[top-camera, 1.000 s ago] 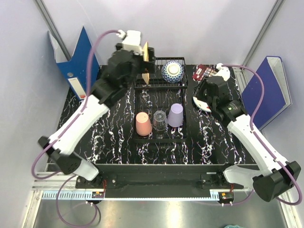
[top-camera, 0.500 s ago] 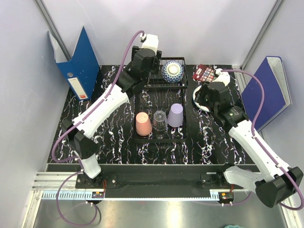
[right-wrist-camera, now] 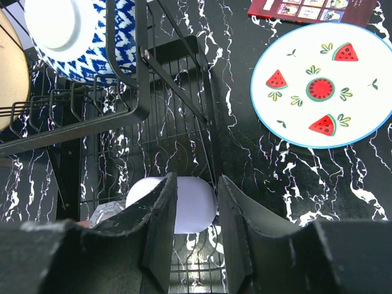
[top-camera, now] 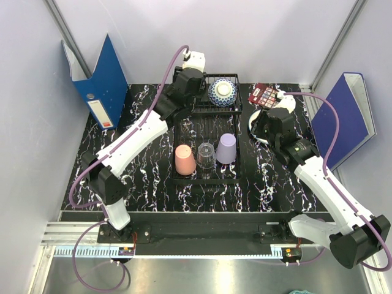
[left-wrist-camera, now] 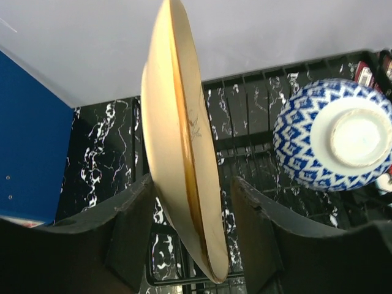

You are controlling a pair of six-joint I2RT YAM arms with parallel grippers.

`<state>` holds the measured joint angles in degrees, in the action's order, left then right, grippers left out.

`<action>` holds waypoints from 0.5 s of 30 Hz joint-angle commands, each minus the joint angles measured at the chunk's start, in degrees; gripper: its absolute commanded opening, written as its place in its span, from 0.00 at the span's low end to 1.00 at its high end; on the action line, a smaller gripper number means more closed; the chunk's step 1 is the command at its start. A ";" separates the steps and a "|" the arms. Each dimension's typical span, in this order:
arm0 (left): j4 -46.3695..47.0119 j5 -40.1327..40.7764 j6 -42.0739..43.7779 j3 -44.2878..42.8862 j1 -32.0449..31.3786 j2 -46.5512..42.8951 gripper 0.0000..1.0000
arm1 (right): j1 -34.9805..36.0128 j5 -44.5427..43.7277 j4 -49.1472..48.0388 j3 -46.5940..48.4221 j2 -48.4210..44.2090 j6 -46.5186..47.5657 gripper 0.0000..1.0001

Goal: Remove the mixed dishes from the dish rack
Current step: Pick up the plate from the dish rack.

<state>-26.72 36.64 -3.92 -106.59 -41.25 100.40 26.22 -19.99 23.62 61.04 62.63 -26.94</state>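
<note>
The black wire dish rack (top-camera: 184, 130) sits mid-table. My left gripper (top-camera: 187, 92) is at its raised back section. In the left wrist view the gripper (left-wrist-camera: 191, 184) is open, with its fingers astride the upright cream plate (left-wrist-camera: 177, 135); a gap shows on the right side. The blue-and-white bowl (left-wrist-camera: 334, 135) lies upside down beside it. Salmon-pink (top-camera: 184, 159), clear glass (top-camera: 206, 155) and lavender (top-camera: 226, 147) cups stand upside down in the flat tray. My right gripper (right-wrist-camera: 197, 184) is open and empty above the lavender cup (right-wrist-camera: 184, 205). The white watermelon plate (right-wrist-camera: 321, 86) lies on the table.
A dark red palette (top-camera: 264, 93) lies at the back right by the white plate (top-camera: 253, 131). Blue binders stand at the left (top-camera: 101, 79) and the right (top-camera: 346, 116). Walls close in the table on three sides.
My left arm has come down from a raised pose to the rack's back left, and its fingers now straddle the cream plate. My right arm has shifted slightly toward the rack.
</note>
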 commanded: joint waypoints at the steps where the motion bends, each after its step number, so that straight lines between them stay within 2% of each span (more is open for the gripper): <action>1: 1.85 0.45 -0.91 1.11 0.03 -0.12 0.52 | 0.50 -0.05 -2.70 0.14 -0.84 0.13 0.41; 4: 2.29 0.45 -1.26 2.08 0.03 -0.64 0.41 | 0.50 -0.14 -2.79 0.14 -0.67 0.04 0.41; 5: 2.55 0.62 -1.26 2.52 0.03 -0.91 0.30 | 0.50 -0.23 -2.79 0.14 -0.67 0.04 0.41; 7: 2.99 0.88 -1.35 2.87 0.03 -1.43 0.17 | 0.50 -0.40 -2.70 0.05 -0.67 0.13 0.41; 10: 2.81 0.97 -1.35 2.52 0.03 -2.31 0.10 | 0.59 -0.31 -2.79 0.14 -0.76 0.04 0.41; 11: 2.90 1.32 -1.26 2.44 -0.05 -2.75 0.03 | 0.50 -0.31 -2.79 0.14 -0.76 0.04 0.41; 12: 2.90 1.50 -1.26 2.35 0.03 -3.01 0.00 | 0.59 -0.40 -2.70 0.22 -0.84 -0.04 0.41; 15: 2.99 1.76 -0.91 2.17 -0.05 -3.89 0.00 | 0.50 -0.58 -2.70 0.14 -0.84 0.04 0.41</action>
<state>-25.96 42.26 -4.56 -104.05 -40.25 100.18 26.22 -19.97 23.35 61.04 62.63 -26.96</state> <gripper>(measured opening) 0.081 0.408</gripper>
